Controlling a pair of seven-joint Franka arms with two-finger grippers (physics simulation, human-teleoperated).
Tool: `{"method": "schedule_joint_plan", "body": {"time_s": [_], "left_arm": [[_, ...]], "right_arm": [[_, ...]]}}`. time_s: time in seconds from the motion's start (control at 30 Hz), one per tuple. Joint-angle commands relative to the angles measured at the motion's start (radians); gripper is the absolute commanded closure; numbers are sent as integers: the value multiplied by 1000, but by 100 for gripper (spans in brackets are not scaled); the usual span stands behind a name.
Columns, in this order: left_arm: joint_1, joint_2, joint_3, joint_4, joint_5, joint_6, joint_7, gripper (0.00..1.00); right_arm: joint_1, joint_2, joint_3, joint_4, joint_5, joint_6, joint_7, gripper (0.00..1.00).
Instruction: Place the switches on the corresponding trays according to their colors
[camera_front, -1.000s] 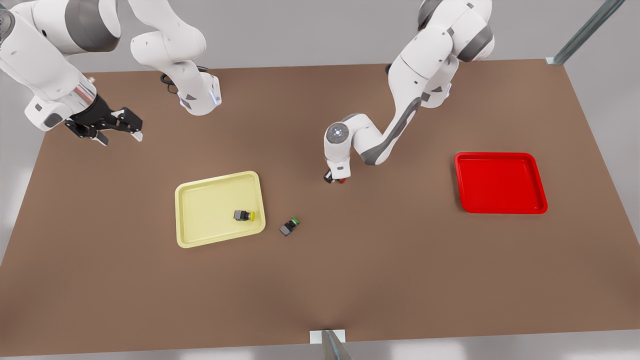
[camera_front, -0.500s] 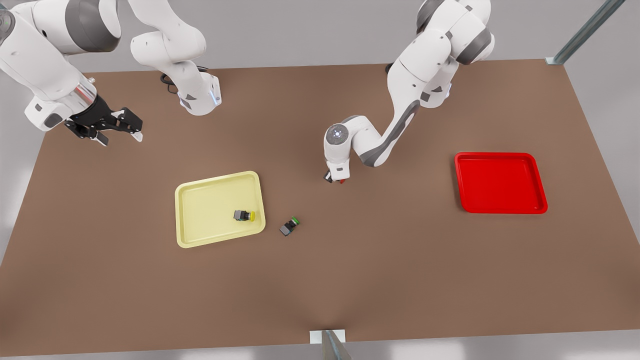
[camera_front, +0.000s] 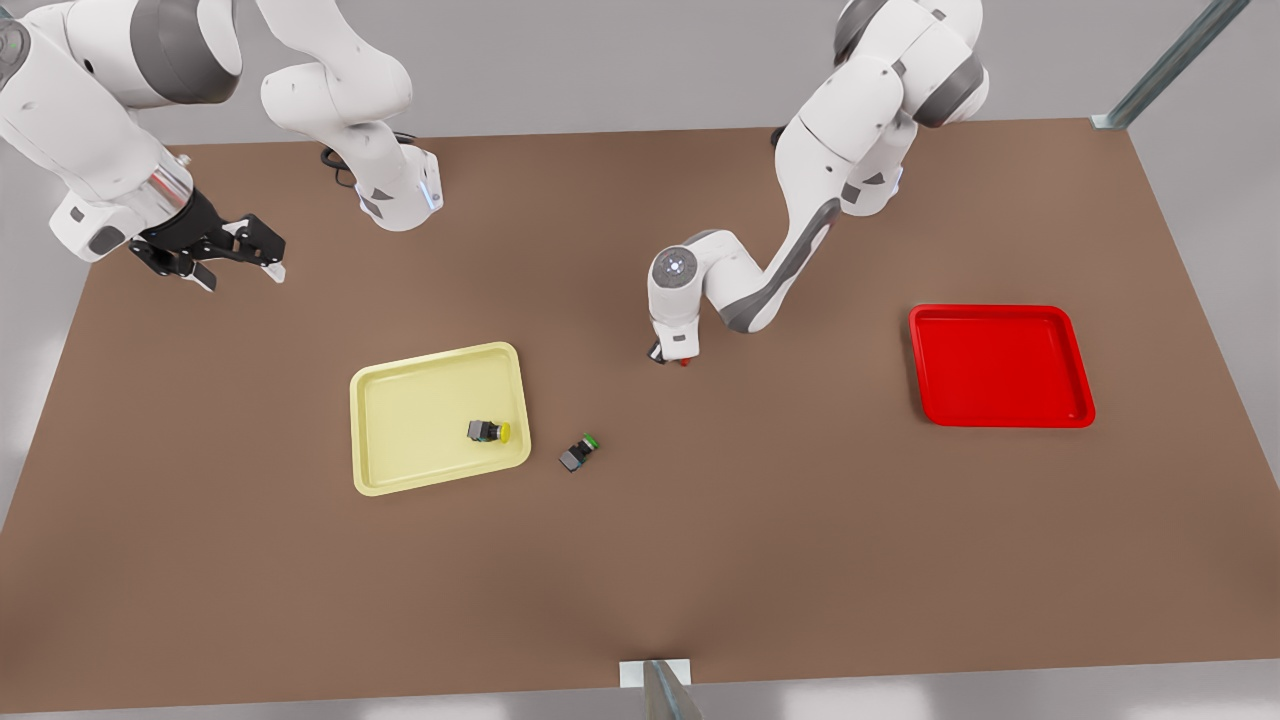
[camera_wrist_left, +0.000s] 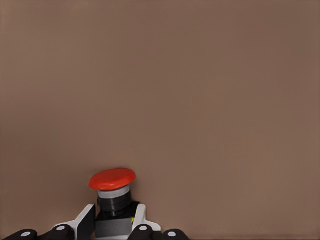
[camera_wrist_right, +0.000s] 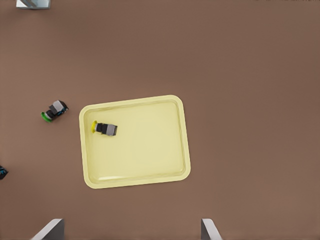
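Fingers (camera_wrist_left: 141, 217) of left gripper (camera_wrist_left: 114, 224) half-hide red switch's (camera_wrist_left: 113, 186) body.

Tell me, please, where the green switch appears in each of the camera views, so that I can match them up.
Front view: the green switch lies on the table, just off the yellow tray on the front view's right.
Left wrist view: not in it; the left pincer grips the red switch.
Right wrist view: green switch beside the yellow tray.
Shared landmark: the yellow tray.

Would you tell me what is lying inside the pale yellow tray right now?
Inside the yellow tray lies the yellow switch on its side, near the corner closest to the green switch. Nothing else is there; its underside is hidden.
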Motion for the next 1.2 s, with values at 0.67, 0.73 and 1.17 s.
{"method": "schedule_joint_plan", "body": {"time_s": [0.67,0.73,1.17], "left_arm": [[14,-78,73,-34,-12,-20,83,42],[14,-92,73,-34,-14,-46,89,18],[68,-207,108,-197,58,72,-880,1]], "right_arm": [[-11,-12,-8,6,-2,-12,-5,0],[-12,-12,-11,5,-2,-14,-28,0],[-12,-12,-8,-2,12,-11,-28,0]]}}
